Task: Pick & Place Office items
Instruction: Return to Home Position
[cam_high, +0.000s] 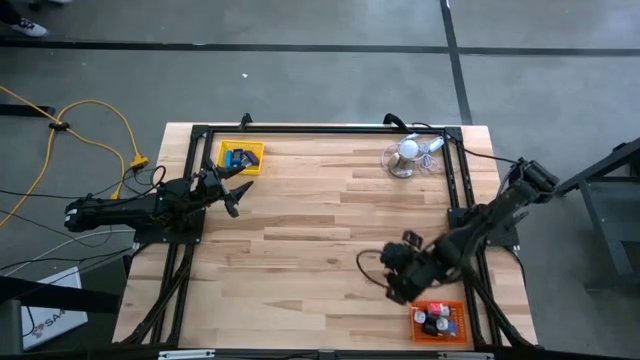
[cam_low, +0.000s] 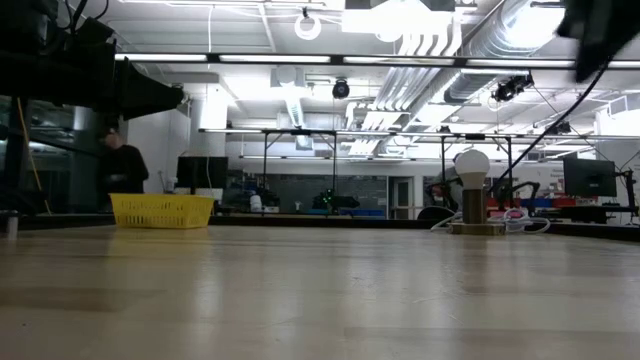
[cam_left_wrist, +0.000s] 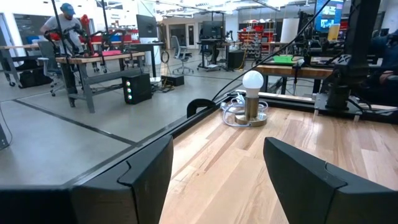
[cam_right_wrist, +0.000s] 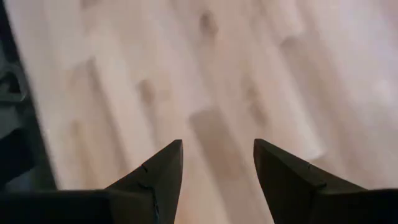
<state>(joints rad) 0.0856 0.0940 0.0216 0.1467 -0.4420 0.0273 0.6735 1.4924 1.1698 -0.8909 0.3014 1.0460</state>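
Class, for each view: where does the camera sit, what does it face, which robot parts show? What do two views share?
High: overhead, straight down on the table; both arms.
Low: table height, facing the room; arm parts above.
Left wrist: faces the lamp; left gripper, open.
Right wrist: faces bare wood; right gripper, open.
Shared: high and low show the yellow tray.

- The left gripper (cam_low: 178, 97) hangs dark above the wooden surface (cam_low: 320, 290).
- A yellow tray (cam_low: 162, 210) stands below and beyond its fingers.
- A white ball-shaped lamp (cam_low: 471, 165) stands well apart from them.
- A person (cam_low: 122, 165) stands behind the tray.
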